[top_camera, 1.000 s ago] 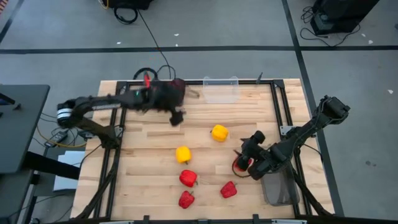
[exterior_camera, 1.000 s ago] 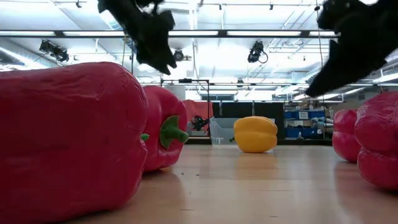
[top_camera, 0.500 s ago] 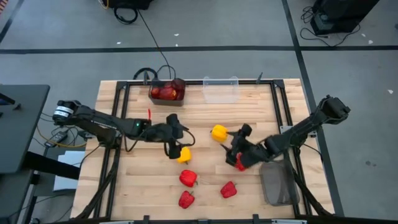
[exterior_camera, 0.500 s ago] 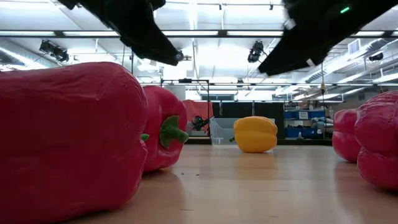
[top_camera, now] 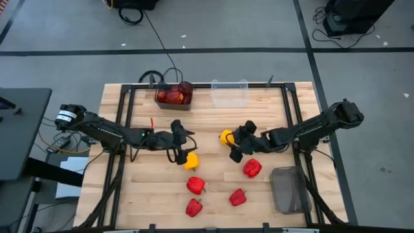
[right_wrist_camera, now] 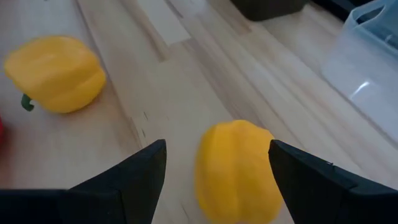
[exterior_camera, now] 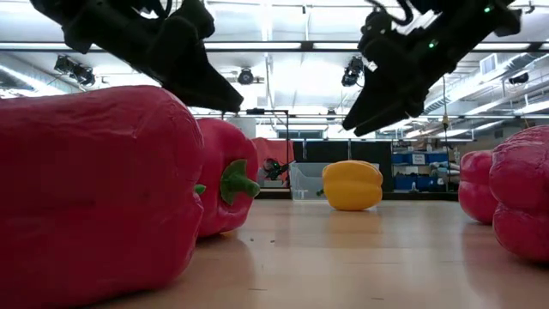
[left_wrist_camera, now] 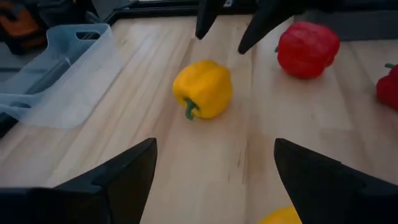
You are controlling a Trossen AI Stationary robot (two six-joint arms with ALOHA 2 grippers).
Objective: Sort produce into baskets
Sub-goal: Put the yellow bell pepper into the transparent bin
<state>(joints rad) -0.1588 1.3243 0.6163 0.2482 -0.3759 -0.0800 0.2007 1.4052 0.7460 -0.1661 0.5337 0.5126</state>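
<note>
Fingers of the right gripper point(right_wrist_camera: 214, 163) stand apart with one yellow pepper point(right_wrist_camera: 239, 171) framed between them, not yet clamped; in the high view that gripper point(top_camera: 231, 147) sits at the pepper's point(top_camera: 224, 136) three o'clock, near the table's middle. The left gripper point(top_camera: 180, 153) also hangs with fingers spread, empty, just at ten o'clock of the second yellow pepper point(top_camera: 191, 161).

Outward from there: a red pepper point(top_camera: 252, 168) lies loose at the right gripper's four o'clock, and three more red peppers point(top_camera: 196, 186) point(top_camera: 237, 197) point(top_camera: 193, 208) cluster toward six o'clock of the table. The dark bin point(top_camera: 173, 97), already holding red pieces, and the clear bin point(top_camera: 229, 94) sit along the twelve o'clock edge; the mesh bin point(top_camera: 289, 189) rests at the four o'clock corner.

Risk, as I judge it: both arms reach toward the centre, their grippers near one another, so a careless lift could bring them together. The pepper's rounded, glossy skin may squirt sideways if the fingers close off-centre, rolling it toward the other yellow one. Dropping it in the bin of red pieces would spoil the sort.
</note>
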